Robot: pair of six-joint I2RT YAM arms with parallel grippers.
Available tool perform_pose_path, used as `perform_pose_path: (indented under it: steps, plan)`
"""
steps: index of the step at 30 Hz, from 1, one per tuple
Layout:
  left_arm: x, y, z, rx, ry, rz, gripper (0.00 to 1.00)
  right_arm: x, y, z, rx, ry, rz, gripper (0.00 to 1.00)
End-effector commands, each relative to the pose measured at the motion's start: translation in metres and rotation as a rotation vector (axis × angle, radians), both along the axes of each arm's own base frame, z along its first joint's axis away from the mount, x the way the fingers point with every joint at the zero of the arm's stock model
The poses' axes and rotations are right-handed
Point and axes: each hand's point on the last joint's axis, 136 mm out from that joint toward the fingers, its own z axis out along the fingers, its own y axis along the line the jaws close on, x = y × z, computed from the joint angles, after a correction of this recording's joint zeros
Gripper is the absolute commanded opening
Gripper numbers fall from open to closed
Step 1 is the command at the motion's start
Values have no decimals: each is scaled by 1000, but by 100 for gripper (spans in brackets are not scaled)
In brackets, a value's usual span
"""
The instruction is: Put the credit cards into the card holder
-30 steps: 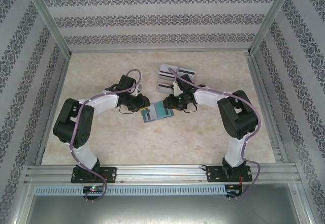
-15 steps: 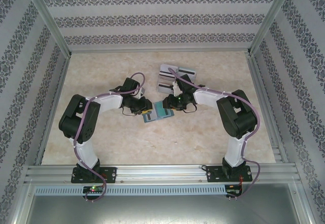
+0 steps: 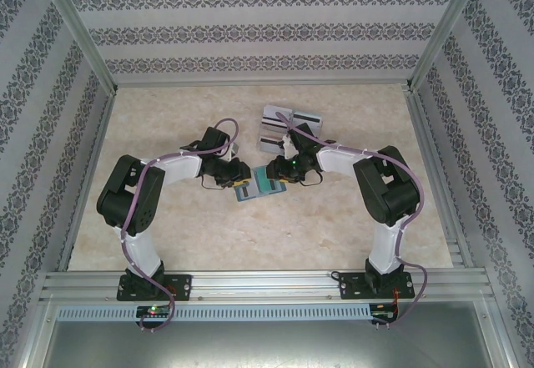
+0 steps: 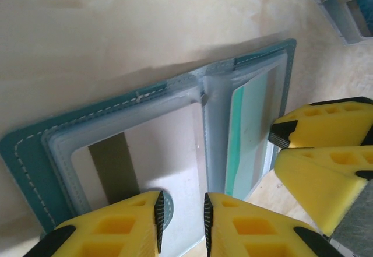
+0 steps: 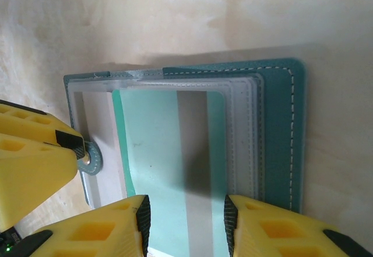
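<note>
Since a second ago the left arm (image 3: pixel 167 169) has been moved only a little, and the left gripper (image 4: pixel 182 225) is still set at one edge of the card holder (image 3: pixel 253 188), which is laid open on the counter (image 3: pixel 167 118) between the two arms, with loose grey cards (image 3: pixel 289 126) lying near it on the far side. Its jaws are held narrowly parted over the clear sleeve (image 4: pixel 145 152) of the holder, and nothing is seen pinched between them. The right gripper (image 5: pixel 185 225) is held with jaws spread above a teal card (image 5: pixel 151 152) seated in the holder's other pocket.
</note>
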Motion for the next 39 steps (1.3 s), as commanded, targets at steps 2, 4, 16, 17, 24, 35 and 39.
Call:
perform_pose_path:
  steps: [2,4,16,17,24,35,39]
  plan:
    - [5,-12,20,-23,-32,-25,26,3,-8,4,-3,-8,-20,41]
    - [7,-15,26,-29,-44,-29,26,3,-8,7,1,-13,-22,41]
    - [9,-40,27,-63,-36,-53,19,8,-10,14,54,-17,-63,41]
    - [9,-41,24,-62,-30,-52,19,10,-11,16,65,-20,-74,41]
    - [17,-48,13,-81,-17,-52,15,12,-15,20,102,-15,-100,43]
    - [20,-56,5,-88,-1,-65,14,12,-10,16,129,10,-91,43]
    - [18,-56,1,-85,8,-67,13,10,-12,6,108,22,-91,43]
